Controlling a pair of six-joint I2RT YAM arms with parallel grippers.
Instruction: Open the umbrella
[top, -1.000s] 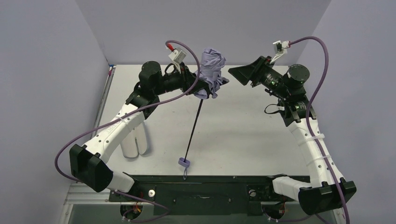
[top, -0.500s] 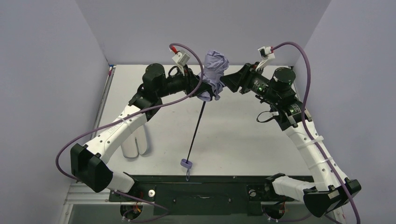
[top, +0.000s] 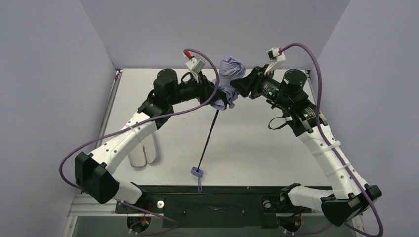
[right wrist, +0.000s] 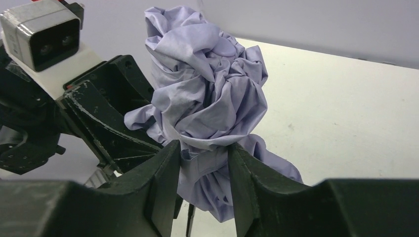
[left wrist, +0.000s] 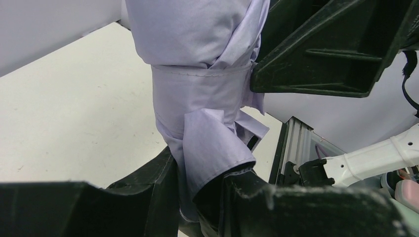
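The umbrella (top: 230, 74) is held in the air over the back of the table as a folded bundle of pale lavender fabric. Its thin black shaft (top: 207, 138) slants down to the small lavender handle (top: 196, 172) near the front edge. My left gripper (top: 221, 102) is shut on the bundle's lower end (left wrist: 197, 74), with fabric pinched between its fingers (left wrist: 202, 168). My right gripper (top: 237, 88) comes in from the right. Its two fingers press both sides of the strap band round the umbrella (right wrist: 207, 84), and the gripper (right wrist: 203, 153) is still closing there.
A flat whitish pouch (top: 142, 150) lies on the table beside the left arm. An aluminium rail (top: 109, 106) runs along the table's left edge. Grey walls close the back and both sides. The two grippers sit close together at the bundle.
The right arm has swung left to the umbrella, and its jaws are closing from wide open onto the fabric bundle. The left gripper and the umbrella have shifted slightly to the right.
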